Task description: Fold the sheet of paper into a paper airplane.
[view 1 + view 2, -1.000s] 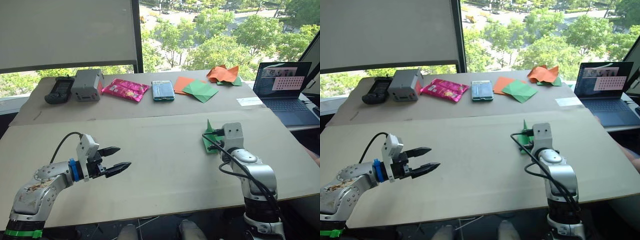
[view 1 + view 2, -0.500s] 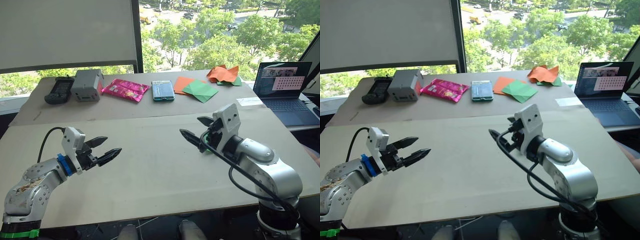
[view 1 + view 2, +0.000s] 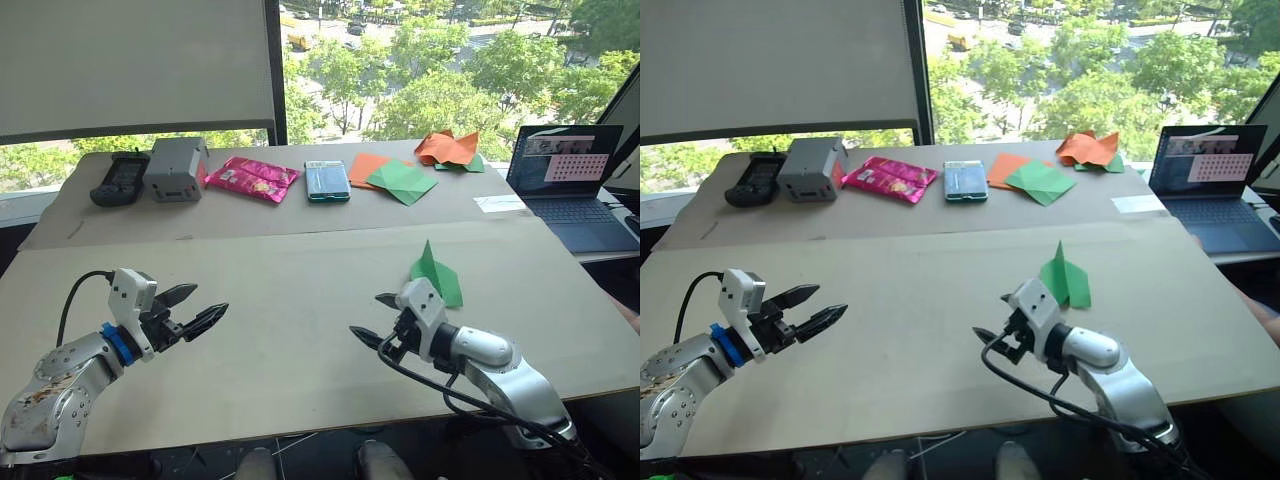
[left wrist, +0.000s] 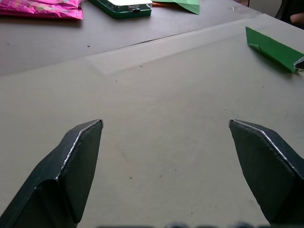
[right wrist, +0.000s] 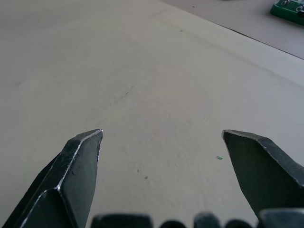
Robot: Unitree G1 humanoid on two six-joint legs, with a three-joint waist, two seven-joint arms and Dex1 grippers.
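Paper airplane (image 3: 436,274) lies on the right half of the tabletop (image 3: 290,300), free of both grippers. It is bright green, folded into a narrow pointed dart, with one thin point standing up at its far end and a broader flat wing spreading toward the near side. Creases run along its length.

Right gripper (image 3: 372,318) hovers low over the tabletop just beside the airplane, on its near left; its fingers are spread wide and hold nothing. Bare tabletop shows between them in the right wrist view.

Left gripper (image 3: 198,308) is over the left part of the tabletop, well apart from the airplane. Its fingers are likewise spread wide and empty. In the left wrist view the green dart (image 4: 273,49) is seen far ahead, beyond the right-hand finger.

Along the far side of the tabletop: a black handset (image 3: 120,179), a grey box (image 3: 175,168), a pink packet (image 3: 251,179), a green-edged tin (image 3: 327,180), flat orange and green sheets (image 3: 392,177) overlapping, and crumpled orange paper (image 3: 447,148). An open laptop (image 3: 571,180) stands at the far right.
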